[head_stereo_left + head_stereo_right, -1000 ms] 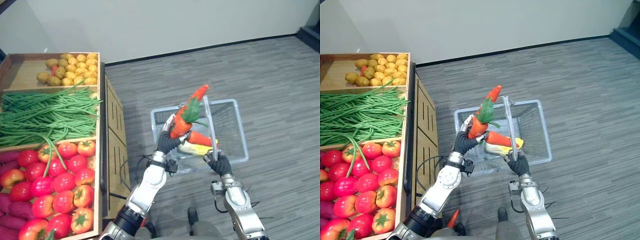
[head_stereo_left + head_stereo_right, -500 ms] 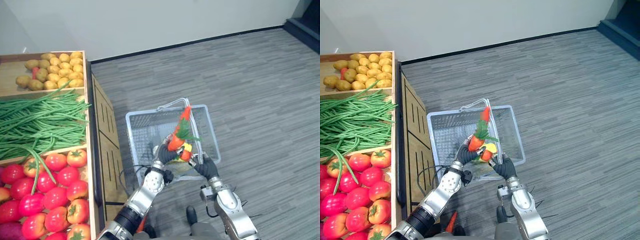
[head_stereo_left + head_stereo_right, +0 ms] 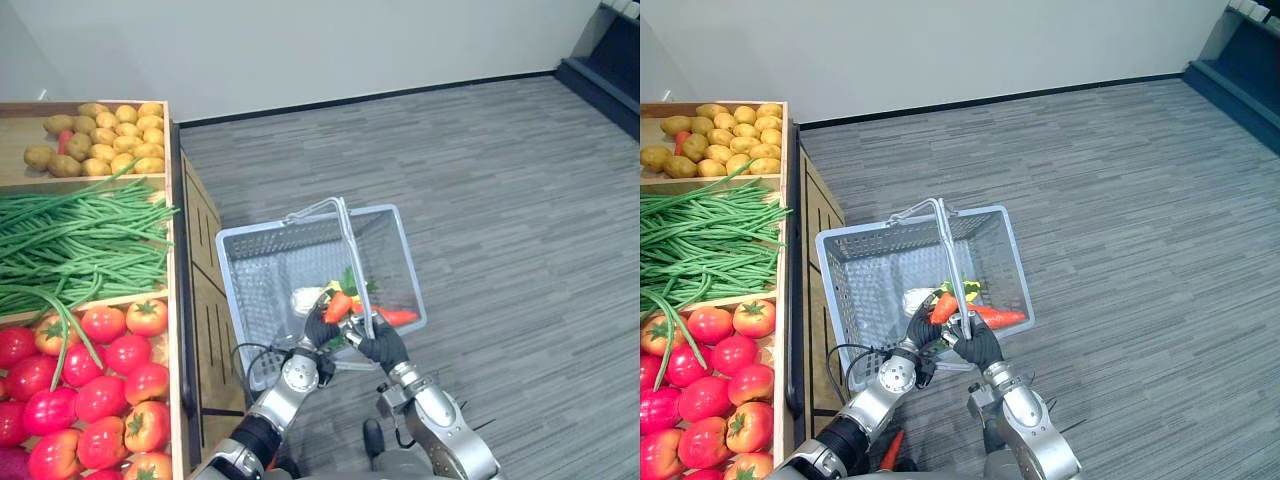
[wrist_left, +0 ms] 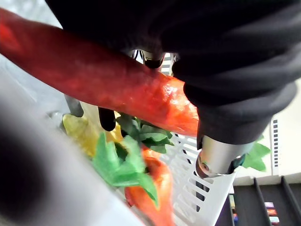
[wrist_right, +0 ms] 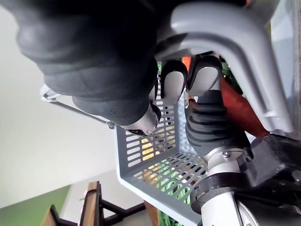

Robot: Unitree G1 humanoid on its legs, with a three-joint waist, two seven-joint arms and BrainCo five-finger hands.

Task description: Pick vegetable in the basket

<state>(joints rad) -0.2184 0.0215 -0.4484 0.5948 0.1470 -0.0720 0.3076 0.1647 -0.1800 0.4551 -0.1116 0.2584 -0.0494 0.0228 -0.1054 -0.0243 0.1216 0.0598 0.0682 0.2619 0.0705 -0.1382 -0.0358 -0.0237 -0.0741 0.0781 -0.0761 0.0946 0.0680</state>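
Observation:
A grey mesh basket [image 3: 280, 255] hangs from its handle [image 3: 352, 260], which my right hand [image 3: 382, 348] is shut round at the near end; the curled fingers [image 5: 207, 77] show in the right wrist view. My left hand [image 3: 320, 328] reaches over the near rim into the basket. An orange carrot [image 3: 338, 305] with green leaves lies against its palm [image 4: 211, 56], and its fingers are closed round the carrot [image 4: 117, 89]. A second carrot [image 3: 397, 317], a yellow vegetable [image 4: 84, 134] and a pale item [image 3: 305, 298] lie on the basket floor.
A wooden stand on the left holds potatoes [image 3: 100, 135], green beans [image 3: 70, 235] and tomatoes [image 3: 100, 370]. Its side panel [image 3: 205, 290] is close to the basket's left wall. One carrot [image 3: 890, 450] lies on the grey floor [image 3: 500, 200] below my left arm.
The camera has shifted. My left hand has come down with the carrot from above the basket into it, and its fingers are still closed round it. My right hand keeps its hold on the handle.

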